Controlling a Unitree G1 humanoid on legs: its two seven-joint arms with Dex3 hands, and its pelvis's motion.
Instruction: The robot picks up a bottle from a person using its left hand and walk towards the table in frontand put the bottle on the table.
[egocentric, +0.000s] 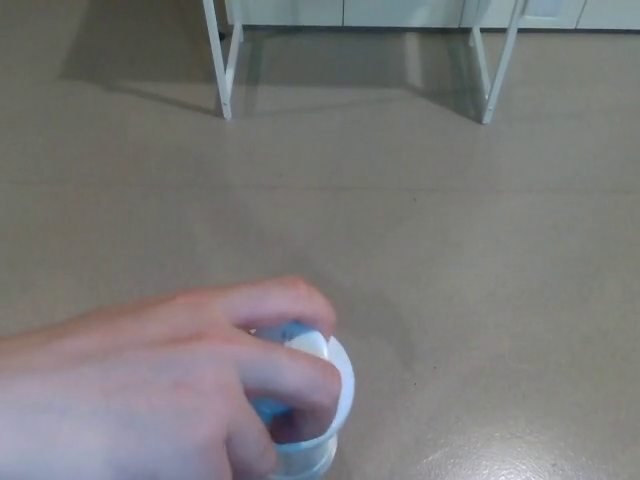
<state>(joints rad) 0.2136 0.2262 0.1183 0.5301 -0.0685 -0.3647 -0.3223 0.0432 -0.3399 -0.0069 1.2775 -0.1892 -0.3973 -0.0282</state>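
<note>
Head view looks down on a pale grey-brown floor (450, 250), and nearly everything of note sits low in the frame. A person's hand (150, 390) comes in from 8 o'clock, large, close to the lens and soft with blur. Its wrist runs off the left and bottom edges.

The person's fingers wrap over the bottle (328, 385) at about 6 o'clock, covering its near and left sides. What shows of the bottle is a rounded white top on the 3 o'clock side of the fingers and slivers of blue between them. Its lower part is cut off by the bottom edge, and the rest is hidden under the fingers, so its full shape cannot be made out.

Toward 12 o'clock, well apart from the bottle, stand the white legs of the counter (228, 70), one pair at 11 o'clock and one at 1 o'clock. Its top is cut off by the upper edge. Behind the legs runs a thin strip of pale cabinet fronts (400, 12).

Neither the robot's left hand nor the robot's right hand can be seen, so how their fingers stand cannot be told.
</note>
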